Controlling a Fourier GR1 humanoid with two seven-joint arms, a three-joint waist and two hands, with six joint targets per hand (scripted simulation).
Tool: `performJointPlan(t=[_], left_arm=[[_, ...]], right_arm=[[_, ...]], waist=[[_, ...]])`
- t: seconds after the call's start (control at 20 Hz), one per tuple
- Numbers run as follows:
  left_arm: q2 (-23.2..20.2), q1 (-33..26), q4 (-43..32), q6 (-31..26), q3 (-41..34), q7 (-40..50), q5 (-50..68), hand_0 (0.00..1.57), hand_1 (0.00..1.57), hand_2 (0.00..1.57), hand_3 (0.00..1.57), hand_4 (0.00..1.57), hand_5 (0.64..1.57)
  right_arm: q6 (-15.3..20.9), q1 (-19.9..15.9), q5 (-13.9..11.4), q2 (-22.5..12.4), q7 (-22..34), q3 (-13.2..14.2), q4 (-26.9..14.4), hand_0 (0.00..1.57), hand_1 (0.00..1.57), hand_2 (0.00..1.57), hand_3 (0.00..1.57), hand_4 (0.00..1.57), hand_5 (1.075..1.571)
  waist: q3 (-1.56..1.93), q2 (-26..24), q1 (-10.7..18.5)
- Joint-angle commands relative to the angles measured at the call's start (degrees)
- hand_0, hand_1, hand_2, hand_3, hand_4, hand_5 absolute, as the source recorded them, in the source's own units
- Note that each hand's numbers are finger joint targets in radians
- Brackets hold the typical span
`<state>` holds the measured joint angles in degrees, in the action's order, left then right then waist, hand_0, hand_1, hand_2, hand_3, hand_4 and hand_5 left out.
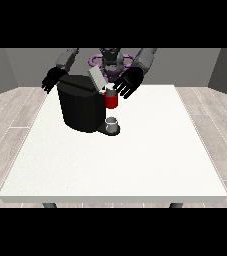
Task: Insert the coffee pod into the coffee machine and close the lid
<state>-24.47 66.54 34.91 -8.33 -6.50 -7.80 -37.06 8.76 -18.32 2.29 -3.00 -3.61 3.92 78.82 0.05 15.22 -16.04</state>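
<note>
Front view: a black coffee machine [81,107] stands on the white table [135,160], toward the far side and left of centre. Its grey lid [97,78] is raised and tilted back at the machine's upper right corner. A red section [111,101] shows at the machine's front right, beneath the lid. Below it a small grey cup [112,122] sits upright on the machine's dark base plate.

A small pale object, apparently the coffee pod [110,90], sits at the top of the red section, just below the lid and at the fingertips of the hand at the view's right [127,83]. That hand is spread, fingers extended downward and toward the machine; whether they touch the pod cannot be told.

The hand at the view's left [52,79] hangs beyond the machine's upper left corner, fingers straight and splayed, holding nothing. Whether it touches the machine's body cannot be told.

Grey wood-pattern floor [15,115] surrounds the table.
</note>
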Motion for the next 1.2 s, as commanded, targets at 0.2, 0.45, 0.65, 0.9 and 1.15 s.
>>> performJointPlan(t=[0.2, 0.45, 0.65, 0.9, 1.15], left_arm=[[1.5, 0.9, 1.0, -1.2, 1.4, 1.3, -1.4, 1.13, 1.13, 1.17, 1.0, 0.46, 1.571], [-2.2, -0.7, -0.6, 0.5, 0.9, -2.5, -2.6, 1.07, 1.07, 1.12, 0.95, 0.38, 1.571], [-0.6, -0.1, -0.1, 1.4, 0.6, -1.1, -2.7, 1.07, 1.07, 1.12, 0.97, 0.36, 1.571], [-0.5, -1.8, -0.1, -0.6, 3.4, -2.7, -5.0, 0.57, 0.57, 0.81, 0.64, 0.24, 1.571], [-0.7, -1.7, -1.0, -2.4, 3.9, -1.3, -6.0, 0.0, 0.0, 0.0, 0.0, 0.0, 1.571]], right_arm=[[1.3, -1.6, 0.3, 0.1, -2.5, 2.0, -3.8, 0.0, 0.0, 0.0, 0.0, 0.34, 1.571], [2.8, 0.0, -2.1, 2.0, -1.0, -1.7, 0.5, 0.0, 0.0, 0.0, 0.0, 0.43, 1.571], [0.7, -0.8, 0.1, 0.5, -0.3, 0.0, 0.0, 0.0, 0.0, 0.0, 0.0, 0.46, 1.571], [-0.3, 2.1, -0.2, 0.1, -0.9, -0.5, -0.6, 0.0, 0.0, 0.0, 0.0, 0.45, 1.571], [0.6, 1.7, 0.2, 1.5, -1.4, -0.6, -0.3, 0.0, 0.0, 0.0, 0.0, 0.37, 1.571]], waist=[[-0.02, 0.1, 2.2], [-0.05, 1.2, 0.8], [-0.04, 0.4, 0.0], [-0.02, -0.7, -0.3], [-0.03, -1.4, 0.1]])
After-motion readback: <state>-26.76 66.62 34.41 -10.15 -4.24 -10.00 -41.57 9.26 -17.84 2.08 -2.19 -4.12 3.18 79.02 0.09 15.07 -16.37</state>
